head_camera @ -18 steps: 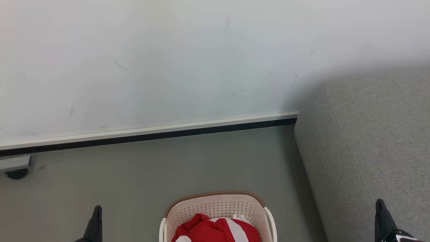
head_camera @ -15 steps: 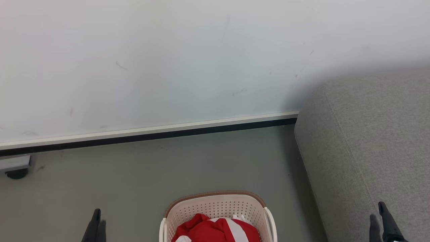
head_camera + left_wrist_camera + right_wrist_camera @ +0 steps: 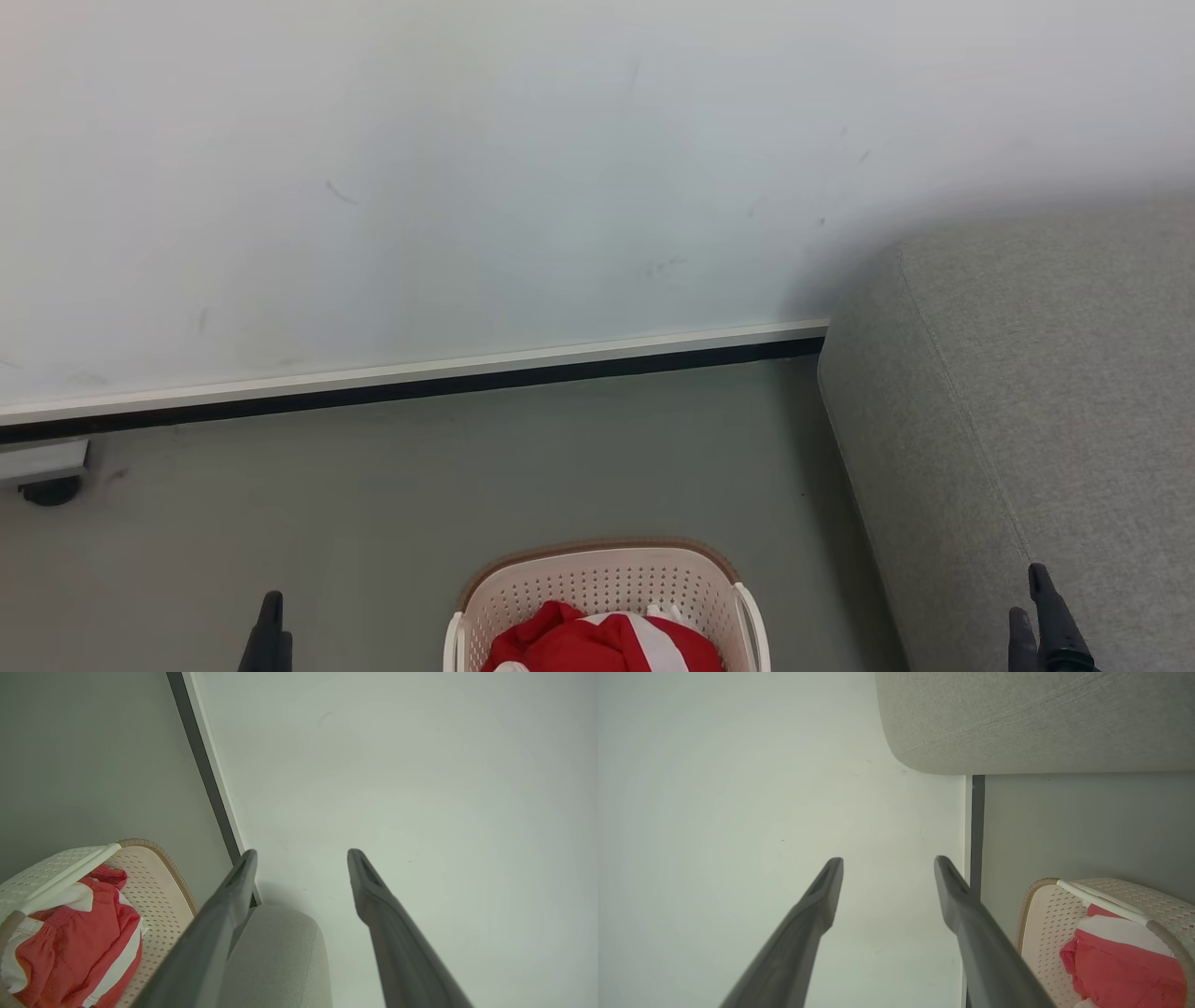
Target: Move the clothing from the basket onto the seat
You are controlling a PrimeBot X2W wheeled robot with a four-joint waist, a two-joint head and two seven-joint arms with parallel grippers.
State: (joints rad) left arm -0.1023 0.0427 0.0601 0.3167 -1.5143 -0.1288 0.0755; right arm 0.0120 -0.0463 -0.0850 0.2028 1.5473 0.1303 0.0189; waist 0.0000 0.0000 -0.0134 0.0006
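We see the cream-white perforated plastic laundry basket (image 3: 597, 579) with its brown woven-look rim standing on the grey-green floor (image 3: 373, 523). The soft bright red clothing with white stripes (image 3: 579, 646) lies bunched inside the basket, below its rim. The large light grey woven-fabric seat cushion (image 3: 1027, 392) stands to the right of the basket, apart from it, with a strip of floor between them. Beyond the basket, the pale wall (image 3: 467, 187) meets the floor along a white skirting board with a dark lower line (image 3: 420, 375). Far to the left of the basket, against that skirting, sits a small grey bar on a dark round foot (image 3: 42, 474).

Our left gripper (image 3: 276, 639) hovers to the left of the basket, well apart from it. Its 2 long dark fingers (image 3: 219, 924) are spread and released, grasping nothing. Our right gripper (image 3: 1032, 623) hovers to the right of the basket, over the seat's near edge, and its 2 fingers (image 3: 798, 933) are likewise parted and hold nothing.
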